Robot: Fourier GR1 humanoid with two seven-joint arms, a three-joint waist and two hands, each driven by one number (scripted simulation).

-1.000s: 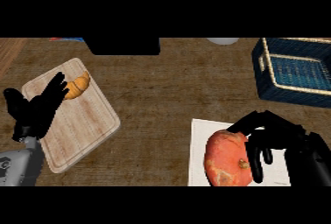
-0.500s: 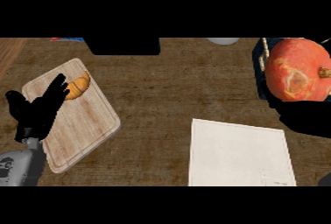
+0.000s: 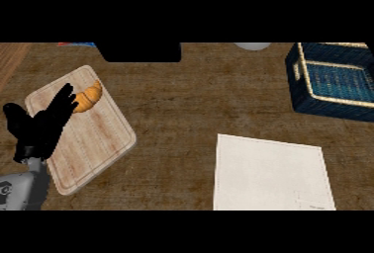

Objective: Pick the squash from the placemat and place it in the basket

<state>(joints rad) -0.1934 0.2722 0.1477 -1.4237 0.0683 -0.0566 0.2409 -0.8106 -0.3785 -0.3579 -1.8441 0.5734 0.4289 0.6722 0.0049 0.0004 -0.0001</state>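
Now the white placemat [image 3: 272, 174] lies bare on the brown wooden counter [image 3: 197, 99], toward the lower right of the head view, its edges slightly skewed to the counter's grain. The dark blue basket [image 3: 332, 81] sits at the upper right, well apart from the placemat, with pale woven trim along its rim; what shows of its inside is only blue weave, and the squash cannot be seen anywhere, neither on the placemat nor in the visible part of the basket, whose far right portion is cut off by the view's edge. The right hand does not show at all. At the far left the left hand [image 3: 40, 129] rests open with its fingers straight and pointing up, holding nothing, over the left edge of a light wooden cutting board [image 3: 95, 143] that lies tilted on the counter. A golden croissant [image 3: 87, 97] lies on the board's upper end, just beside the fingertips. Along the top edge sit a black box-like object [image 3: 139, 52] and a pale round object [image 3: 253, 46].
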